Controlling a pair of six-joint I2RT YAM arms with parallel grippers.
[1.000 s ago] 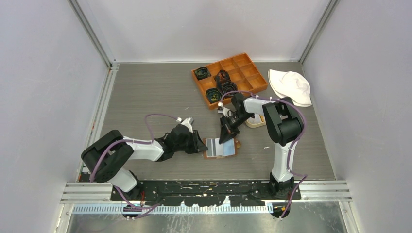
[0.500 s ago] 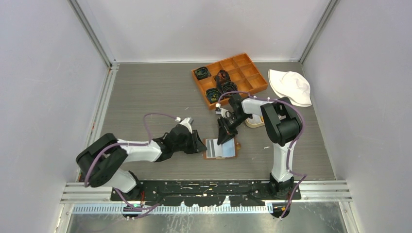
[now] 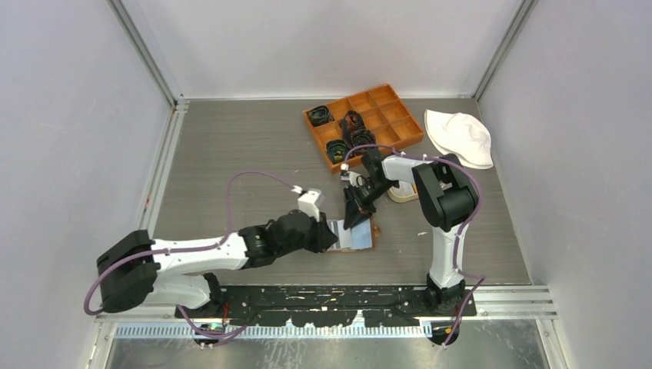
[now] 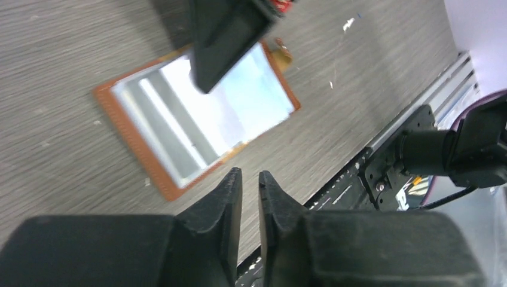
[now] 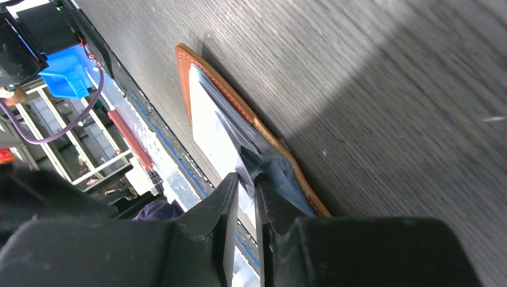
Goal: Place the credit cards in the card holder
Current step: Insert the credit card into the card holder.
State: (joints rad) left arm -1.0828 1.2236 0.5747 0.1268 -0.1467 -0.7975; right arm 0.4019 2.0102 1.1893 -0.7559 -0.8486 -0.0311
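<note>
The brown card holder (image 3: 355, 237) lies open and flat on the table, with pale cards in its slots. It also shows in the left wrist view (image 4: 197, 122) and the right wrist view (image 5: 222, 84). My right gripper (image 3: 356, 211) has its fingertips at the holder's pale inner face. Its fingers show as a dark slab in the left wrist view (image 4: 230, 36). My left gripper (image 3: 329, 236) is shut and empty, above the holder's left edge.
An orange compartment box (image 3: 394, 108) with dark items stands at the back. A white hat (image 3: 460, 137) lies at the back right. A beige tray (image 3: 405, 193) sits partly hidden behind the right arm. The black base rail (image 3: 330, 296) runs along the table's near edge.
My left arm has stretched out and swung its gripper higher and to the right, up to the holder's left edge. The right gripper has shifted slightly left.
</note>
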